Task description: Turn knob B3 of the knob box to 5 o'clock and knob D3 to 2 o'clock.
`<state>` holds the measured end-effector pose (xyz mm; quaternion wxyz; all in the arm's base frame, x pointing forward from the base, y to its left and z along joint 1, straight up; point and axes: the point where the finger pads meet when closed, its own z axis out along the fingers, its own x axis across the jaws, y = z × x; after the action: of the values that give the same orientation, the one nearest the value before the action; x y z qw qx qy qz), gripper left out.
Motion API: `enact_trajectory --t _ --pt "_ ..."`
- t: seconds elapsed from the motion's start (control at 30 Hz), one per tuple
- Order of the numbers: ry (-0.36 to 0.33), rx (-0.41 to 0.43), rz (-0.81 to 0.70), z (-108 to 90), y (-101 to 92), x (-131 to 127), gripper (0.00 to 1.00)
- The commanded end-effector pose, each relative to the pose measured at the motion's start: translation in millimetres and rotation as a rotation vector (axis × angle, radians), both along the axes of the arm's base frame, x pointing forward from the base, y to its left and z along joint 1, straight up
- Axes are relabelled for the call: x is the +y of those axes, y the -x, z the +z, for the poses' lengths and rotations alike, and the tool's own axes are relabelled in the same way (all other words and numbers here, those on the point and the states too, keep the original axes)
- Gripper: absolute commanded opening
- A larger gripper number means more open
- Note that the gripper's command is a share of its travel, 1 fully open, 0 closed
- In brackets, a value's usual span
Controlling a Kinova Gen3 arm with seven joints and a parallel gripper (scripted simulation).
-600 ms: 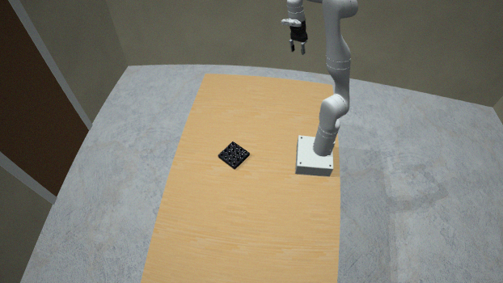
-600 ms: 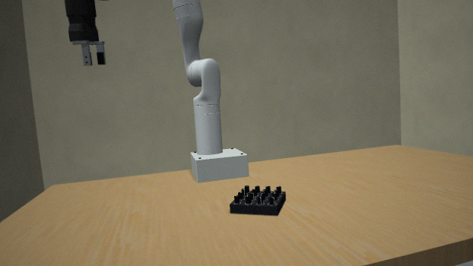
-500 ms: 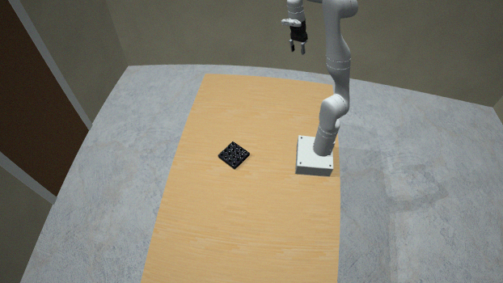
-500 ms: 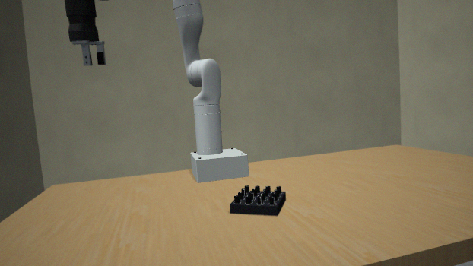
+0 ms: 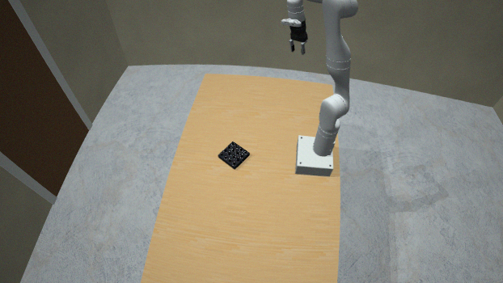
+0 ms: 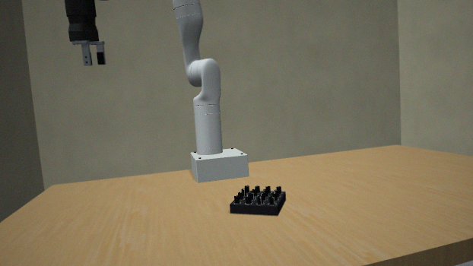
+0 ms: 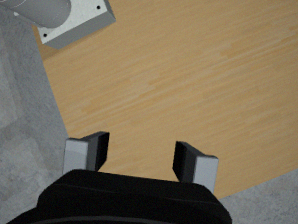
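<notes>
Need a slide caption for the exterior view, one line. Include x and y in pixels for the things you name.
Open gripper [image 5: 297,52] [image 6: 93,64] [image 7: 141,151] raised well above the table [image 5: 243,210] [image 6: 152,220] [image 7: 175,75], away from the black knob box [image 5: 234,155] [image 6: 254,209], which sits before the arm's pale base [image 5: 314,171] [image 6: 222,169] [image 7: 82,30].

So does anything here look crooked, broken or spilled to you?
Nothing looks broken or spilled. The black knob box sits at an angle to the table's edges in the top view, which seems harmless, as it rests flat. Its knobs are too small to check closely.
</notes>
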<state>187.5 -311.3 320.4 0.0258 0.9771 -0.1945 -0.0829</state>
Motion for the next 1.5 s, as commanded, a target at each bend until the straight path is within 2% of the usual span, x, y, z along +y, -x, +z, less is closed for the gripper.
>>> enact_trajectory --t 0.0,0.5,0.7,1.0,1.07,1.47 --pt "0.002 -0.002 0.0 1.0 -0.2 -0.3 1.0" --pt "0.006 -0.005 -0.013 -2.1 -5.7 0.9 1.0" --pt "0.011 -0.009 -0.034 -7.1 -14.2 3.1 1.0" --pt "0.025 -0.021 -0.091 -20.3 -36.7 10.0 1.0" --pt "0.025 -0.021 -0.091 -20.3 -36.7 10.0 1.0" --pt "0.049 -0.047 -0.219 -49.4 -84.1 30.3 1.0"
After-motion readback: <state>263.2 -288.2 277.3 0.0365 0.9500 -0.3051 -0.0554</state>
